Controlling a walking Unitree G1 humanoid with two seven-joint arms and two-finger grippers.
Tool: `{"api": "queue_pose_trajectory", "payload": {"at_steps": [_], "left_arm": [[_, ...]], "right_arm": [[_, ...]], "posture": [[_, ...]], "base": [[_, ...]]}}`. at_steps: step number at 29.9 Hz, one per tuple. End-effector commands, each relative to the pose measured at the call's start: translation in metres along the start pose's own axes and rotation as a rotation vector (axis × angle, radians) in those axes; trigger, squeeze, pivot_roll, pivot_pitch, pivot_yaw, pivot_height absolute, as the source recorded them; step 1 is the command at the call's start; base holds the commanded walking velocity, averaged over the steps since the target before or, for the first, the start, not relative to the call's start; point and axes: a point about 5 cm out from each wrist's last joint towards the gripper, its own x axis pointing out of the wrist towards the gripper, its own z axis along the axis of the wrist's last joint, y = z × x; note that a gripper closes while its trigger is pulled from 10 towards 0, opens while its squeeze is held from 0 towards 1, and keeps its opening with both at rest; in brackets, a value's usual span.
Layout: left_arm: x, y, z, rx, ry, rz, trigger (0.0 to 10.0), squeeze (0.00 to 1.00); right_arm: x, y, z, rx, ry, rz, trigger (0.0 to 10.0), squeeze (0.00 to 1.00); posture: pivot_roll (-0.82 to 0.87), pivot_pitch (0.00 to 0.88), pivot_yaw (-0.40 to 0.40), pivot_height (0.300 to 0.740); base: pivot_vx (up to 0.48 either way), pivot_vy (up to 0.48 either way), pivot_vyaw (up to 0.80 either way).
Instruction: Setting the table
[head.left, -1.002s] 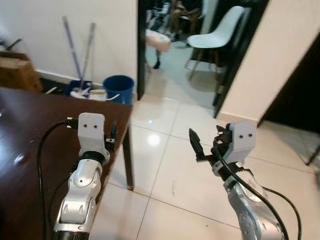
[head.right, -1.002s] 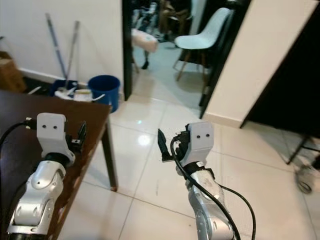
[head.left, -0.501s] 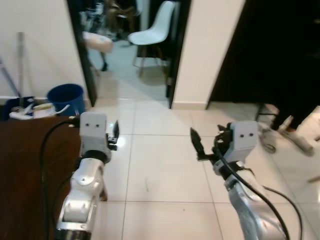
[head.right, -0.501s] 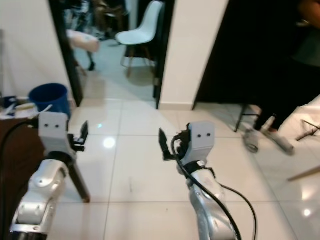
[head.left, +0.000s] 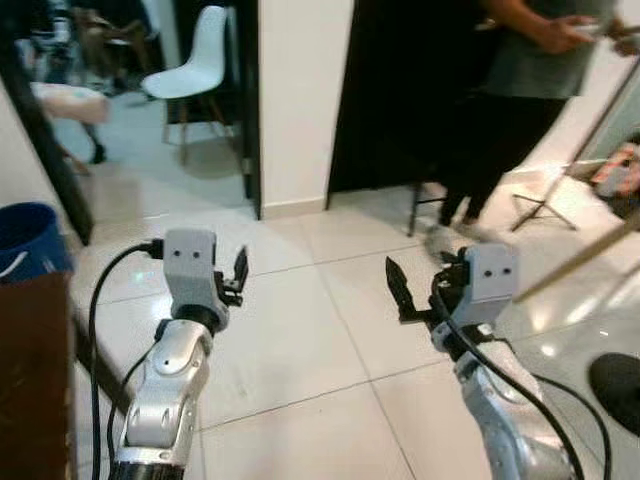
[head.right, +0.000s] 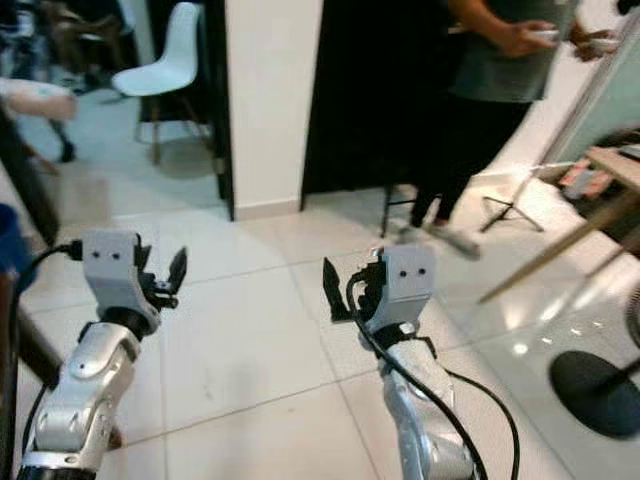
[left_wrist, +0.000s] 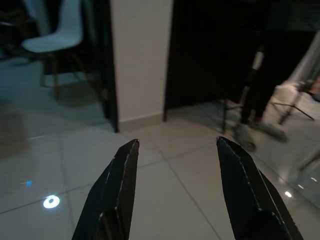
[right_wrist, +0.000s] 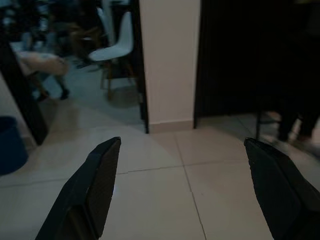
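No tableware is in sight. The dark brown table (head.left: 28, 380) shows as a strip at the lower left. My left gripper (head.left: 238, 272) is raised over the white tiled floor, just right of the table's corner. It is open and empty, and its two black fingers (left_wrist: 116, 185) stand apart in the left wrist view. My right gripper (head.left: 397, 290) is held at the same height further right. It is also open, with its fingers (right_wrist: 95, 185) spread wide and nothing between them.
A person (head.left: 525, 90) in dark trousers stands ahead to the right by a dark doorway. A white chair (head.left: 195, 60) stands in the room beyond the left doorway. A blue bucket (head.left: 22, 235) is at the left. A black round base (head.left: 615, 380) and a slanted wooden pole (head.left: 580, 262) are at the right.
The view has swung to the right: the table and bucket slid to the left edge, and the person and dark doorway came into view. Both arms keep the same pose, grippers still open.
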Motion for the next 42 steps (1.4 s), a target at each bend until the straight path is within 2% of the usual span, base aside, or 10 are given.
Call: {"api": "queue_pose_trajectory", "payload": {"at_steps": [1,6,16,24,36,42], "left_arm": [[-0.0024,-0.0017,-0.0075,-0.006,0.032,-0.020,10.0,0.00],[-0.0028,-0.0055,-0.0096,-0.027,0.044,-0.047,10.0,0.00],[-0.0015,-0.0077,-0.0105,-0.045,0.054,-0.062,10.0,0.00],[-0.0009,-0.0058,-0.0108,-0.040,0.057,-0.048,10.0,0.00],[0.0020,-0.0057,-0.0104,-0.037,0.060,-0.035,10.0,0.00],[0.0020,-0.0060,-0.0106,-0.036,0.063,-0.034,10.0,0.00]], "right_arm": [[-0.0006,0.0005,-0.0013,0.002,0.004,0.006,10.0,0.00],[-0.0009,0.0001,-0.0013,0.000,0.005,0.005,10.0,0.00],[-0.0016,-0.0025,-0.0009,-0.009,0.005,0.002,10.0,0.00],[0.0001,-0.0025,-0.0006,-0.009,0.002,0.004,10.0,0.00],[0.0010,-0.0017,-0.0014,-0.017,0.000,0.006,10.0,0.00],[0.0003,-0.0012,-0.0028,-0.019,0.003,0.006,10.0,0.00]], "posture": [[-0.10,0.000,0.043,0.740],[-0.10,0.000,0.046,0.740],[-0.10,0.000,0.048,0.740],[-0.10,0.000,0.045,0.740],[-0.10,0.000,0.049,0.740],[-0.10,0.000,0.053,0.740]], "base": [[0.000,0.000,0.00],[0.000,0.000,0.00],[0.000,0.000,-0.80],[0.000,0.000,0.00],[0.000,0.000,-0.75],[0.000,0.000,0.00]]}}
